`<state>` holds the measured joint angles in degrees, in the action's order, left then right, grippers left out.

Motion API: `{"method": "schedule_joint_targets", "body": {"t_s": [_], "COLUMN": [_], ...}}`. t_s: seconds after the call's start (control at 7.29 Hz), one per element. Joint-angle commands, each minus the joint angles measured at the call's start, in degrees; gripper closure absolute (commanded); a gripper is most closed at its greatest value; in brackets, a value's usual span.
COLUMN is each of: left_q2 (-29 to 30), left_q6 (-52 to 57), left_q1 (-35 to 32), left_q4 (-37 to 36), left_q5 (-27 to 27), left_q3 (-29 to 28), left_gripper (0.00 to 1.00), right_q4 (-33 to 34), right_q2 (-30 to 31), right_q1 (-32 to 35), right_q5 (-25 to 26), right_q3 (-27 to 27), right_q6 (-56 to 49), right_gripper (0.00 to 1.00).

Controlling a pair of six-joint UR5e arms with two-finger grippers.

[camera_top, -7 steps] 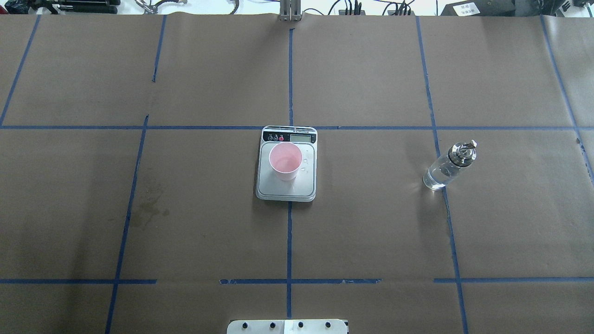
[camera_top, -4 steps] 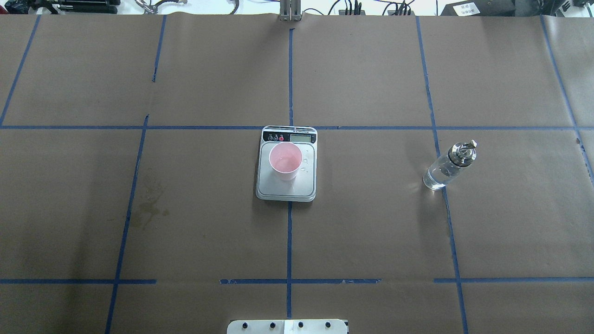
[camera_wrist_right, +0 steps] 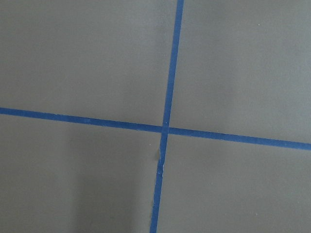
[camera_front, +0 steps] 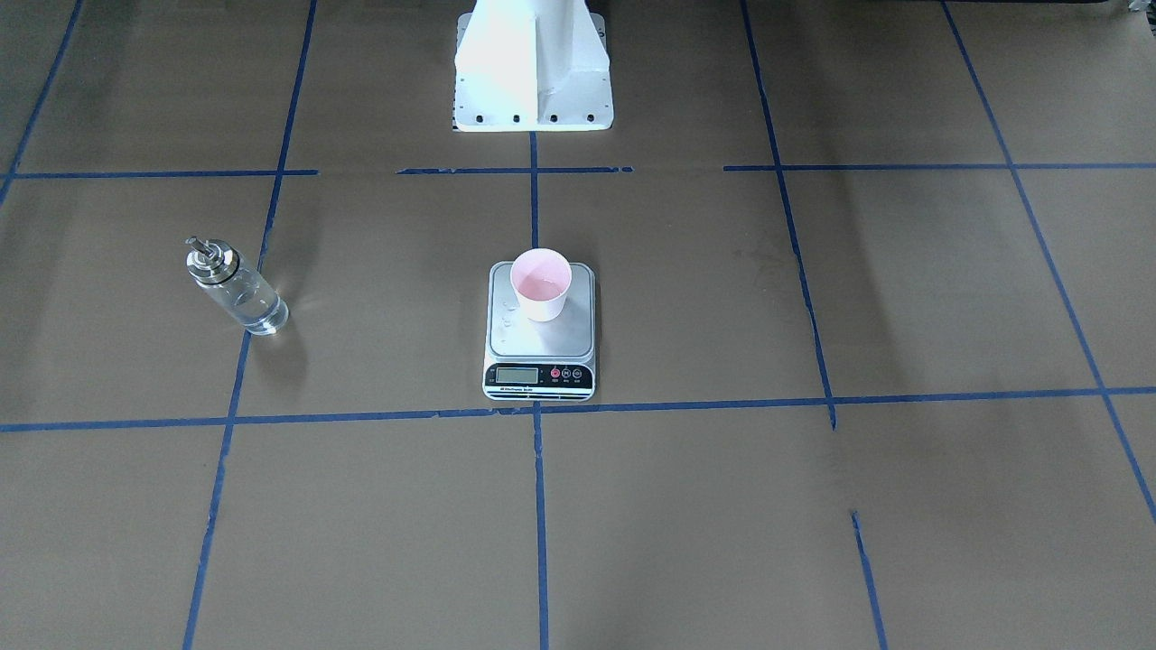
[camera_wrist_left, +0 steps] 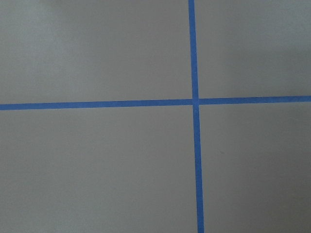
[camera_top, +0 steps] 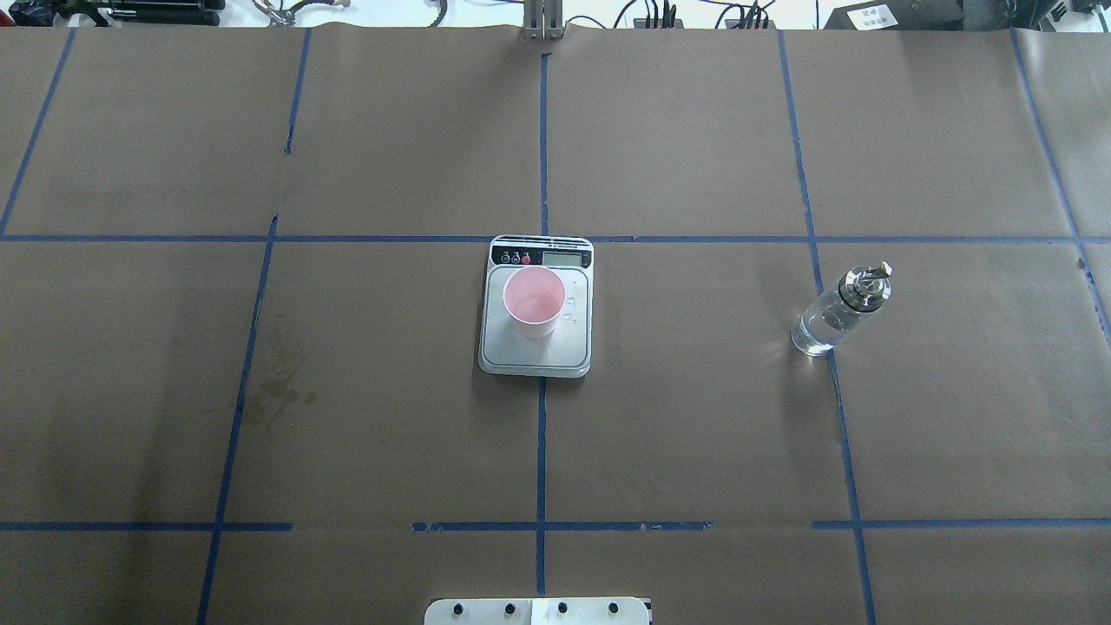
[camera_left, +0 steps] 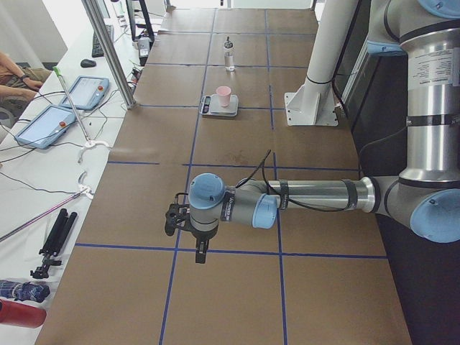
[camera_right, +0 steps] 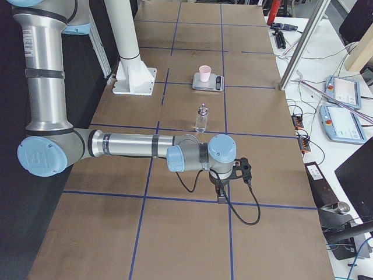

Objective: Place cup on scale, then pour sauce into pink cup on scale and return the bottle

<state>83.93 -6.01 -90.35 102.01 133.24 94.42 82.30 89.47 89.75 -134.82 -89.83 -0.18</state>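
Exterior left view showed the left arm [camera_left: 309,194] nearest, well short of the scale [camera_left: 218,109]; whether its jaws, or those of the right arm [camera_right: 128,144], were open could not be told. The cup [camera_left: 223,94] sat on the scale, the bottle [camera_left: 228,54] upright beyond it. Droplets [camera_top: 569,309] on the scale might skew its reading.

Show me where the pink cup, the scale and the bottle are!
cup [camera_top: 533,302]: overhead view, on its pink inside.
scale [camera_top: 568,347]: overhead view, on the bare steel platform beside the cup.
bottle [camera_top: 825,323]: overhead view, on its clear glass body.
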Motion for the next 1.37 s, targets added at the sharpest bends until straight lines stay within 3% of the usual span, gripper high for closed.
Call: {"method": "schedule_joint_targets", "body": {"t_s": [0.0,1.23], "left_q2": [0.09,-0.52], "left_q6": [-0.93,-1.29], "left_q1": [0.00,0.00], "left_q4": [0.03,0.03], "left_q5": [0.00,1.58], "left_q3": [0.06,1.91], "left_gripper": [0.00,0.00], "right_q4": [0.05,0.14], "right_q2": [0.00,0.18], "right_q1": [0.07,0.07], "right_q5": [-0.01,-0.09], "right_q3": [0.01,0.01], "right_q6": [0.00,0.00], "right_gripper": [0.00,0.00]}}
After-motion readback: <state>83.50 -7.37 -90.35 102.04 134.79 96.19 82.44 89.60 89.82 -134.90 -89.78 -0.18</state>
